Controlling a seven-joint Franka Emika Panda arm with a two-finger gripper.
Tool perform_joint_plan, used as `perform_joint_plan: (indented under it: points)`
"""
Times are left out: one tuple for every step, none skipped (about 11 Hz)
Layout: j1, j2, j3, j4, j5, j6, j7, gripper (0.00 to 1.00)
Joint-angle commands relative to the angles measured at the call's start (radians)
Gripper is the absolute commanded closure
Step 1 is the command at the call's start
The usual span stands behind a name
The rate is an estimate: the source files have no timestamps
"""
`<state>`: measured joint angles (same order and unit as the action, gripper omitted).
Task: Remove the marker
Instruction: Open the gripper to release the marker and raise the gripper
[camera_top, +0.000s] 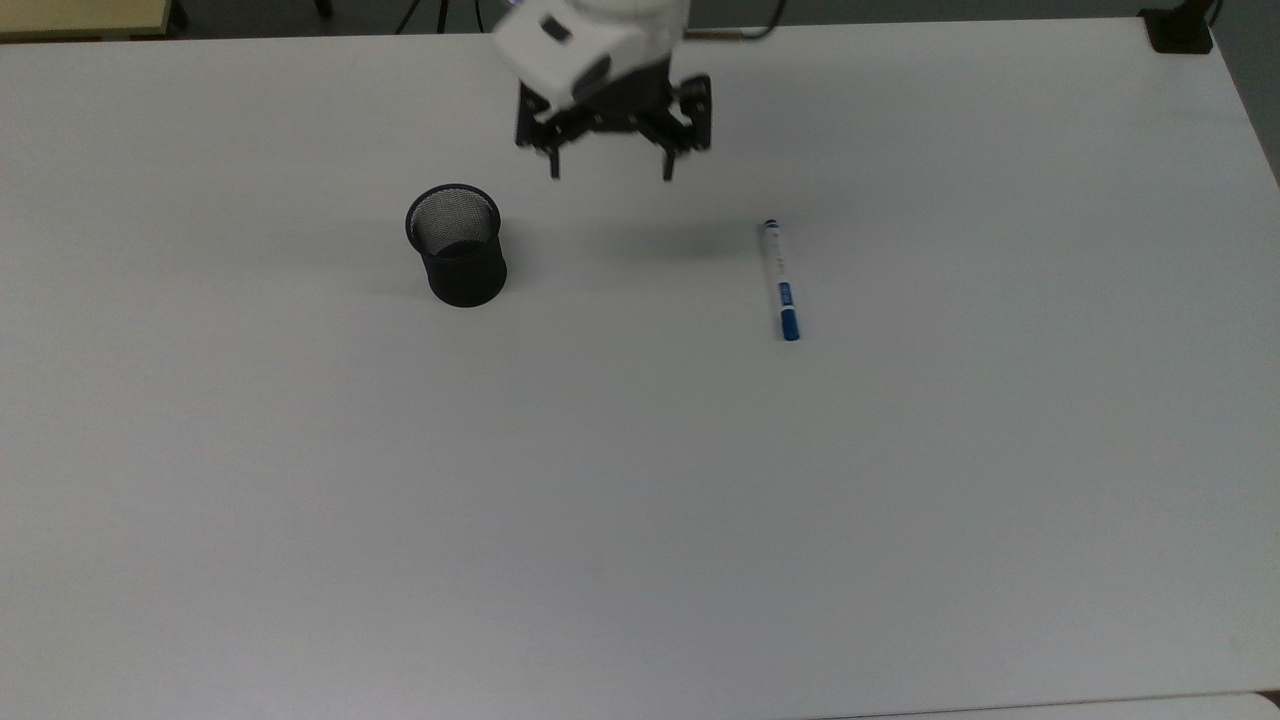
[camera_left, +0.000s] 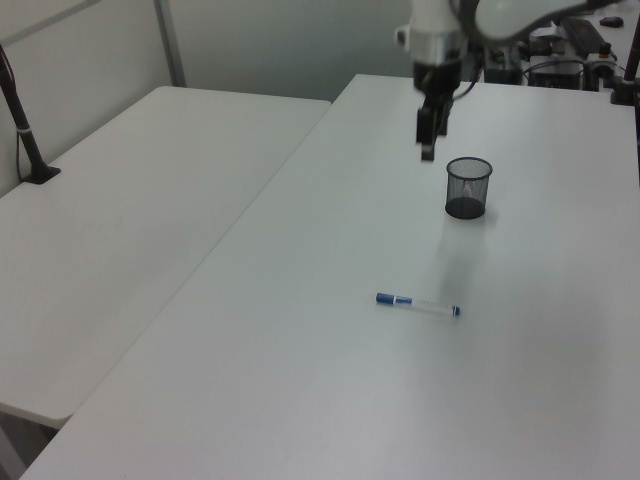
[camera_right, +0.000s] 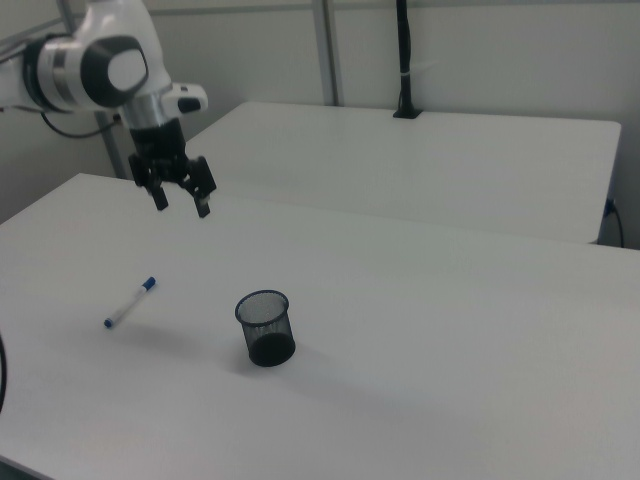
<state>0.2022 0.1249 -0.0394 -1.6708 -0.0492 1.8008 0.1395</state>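
marker (camera_top: 781, 281) flat on table (camera_top: 640, 500) | label unreadable | claw (camera_top: 611, 172) spread, empty

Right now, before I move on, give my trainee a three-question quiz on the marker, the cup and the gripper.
1. True or false: the marker lies flat on the table, outside the mesh cup.
2. In the top view, on which side of the cup does the marker lie: A) the top view's left, B) the top view's right?
3. Fill in: the gripper hangs above the table with its fingers ____ and holding nothing.

Key: 1 true; 2 B; 3 open.
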Motion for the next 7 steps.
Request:
perform_joint_plan:
  points:
    - [-0.076,-0.126,0.010,-0.033,-0.009,-0.061,-0.043,0.00]
    - [-0.087,-0.134,0.013,-0.033,-0.009,-0.072,-0.081,0.00]
    - [-0.087,-0.137,0.013,-0.033,-0.009,-0.081,-0.089,0.00]
    - [-0.087,-0.139,0.013,-0.033,-0.011,-0.083,-0.089,0.00]
    - [-0.086,-0.139,0.013,-0.032,-0.011,-0.089,-0.089,0.00]
    - [-0.086,-0.139,0.012,-0.032,-0.011,-0.089,-0.089,0.00]
    - [-0.087,-0.136,0.012,-0.032,-0.011,-0.089,-0.089,0.00]
